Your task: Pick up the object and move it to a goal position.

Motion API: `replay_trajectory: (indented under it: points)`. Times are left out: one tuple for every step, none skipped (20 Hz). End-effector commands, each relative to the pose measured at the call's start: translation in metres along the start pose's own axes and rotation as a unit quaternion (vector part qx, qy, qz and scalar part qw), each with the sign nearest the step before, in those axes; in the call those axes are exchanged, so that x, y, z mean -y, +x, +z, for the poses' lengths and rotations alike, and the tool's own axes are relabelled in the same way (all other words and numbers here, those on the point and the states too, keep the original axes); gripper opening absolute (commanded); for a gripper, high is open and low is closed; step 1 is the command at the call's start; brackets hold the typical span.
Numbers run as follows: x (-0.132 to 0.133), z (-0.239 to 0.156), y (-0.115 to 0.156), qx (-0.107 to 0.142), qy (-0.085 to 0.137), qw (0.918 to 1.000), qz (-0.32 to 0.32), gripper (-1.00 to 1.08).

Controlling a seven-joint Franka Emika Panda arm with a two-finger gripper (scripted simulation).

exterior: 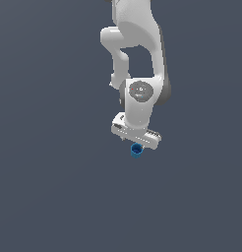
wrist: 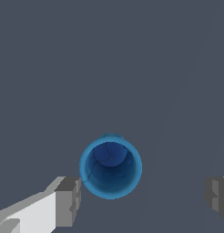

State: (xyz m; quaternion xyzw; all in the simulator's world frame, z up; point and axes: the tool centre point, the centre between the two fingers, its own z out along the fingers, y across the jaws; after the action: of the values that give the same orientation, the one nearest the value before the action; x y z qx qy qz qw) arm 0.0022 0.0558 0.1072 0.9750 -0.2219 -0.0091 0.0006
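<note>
The object (exterior: 136, 150) is a tiny bright-blue short cylinder with a darker hollow top, directly under the white arm's hand in the exterior view. In the wrist view the object (wrist: 110, 166) shows from above as a blue ring with a dark inside. My gripper (wrist: 143, 200) is open, with one grey fingertip (wrist: 68, 202) close beside the cylinder and the other far off at the frame's edge. The cylinder lies between the two, nearer the first one and not gripped. In the exterior view my gripper (exterior: 137, 145) is just above the cylinder, with its fingers mostly hidden by the hand.
A plain dark grey-blue surface (exterior: 54, 187) fills both views. No other objects, edges or goal marker show.
</note>
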Motion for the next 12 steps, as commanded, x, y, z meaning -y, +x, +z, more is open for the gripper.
replay_trajectory:
  points:
    - [0.005,0.004,-0.001,-0.002,0.001,0.9995,0.031,1.00]
    - [0.007,0.005,-0.001,-0.003,0.001,0.9991,0.042,1.00]
    - [0.008,0.007,-0.001,-0.003,0.001,0.9986,0.052,1.00]
    - [0.010,0.008,-0.001,-0.004,0.002,0.9981,0.062,1.00]
    - [0.011,0.009,-0.002,-0.004,0.002,0.9975,0.071,1.00]
    - [0.013,0.010,-0.002,-0.005,0.002,0.9969,0.079,1.00]
    - [0.014,0.011,-0.002,-0.005,0.002,0.9962,0.087,1.00]
    - [0.015,0.012,-0.002,-0.006,0.003,0.9955,0.094,1.00]
    - [0.016,0.013,-0.002,-0.006,0.003,0.9949,0.101,1.00]
    - [0.017,0.014,-0.003,-0.007,0.003,0.9943,0.106,1.00]
    - [0.018,0.014,-0.003,-0.007,0.003,0.9937,0.112,1.00]
    - [0.019,0.015,-0.003,-0.007,0.003,0.9932,0.116,1.00]
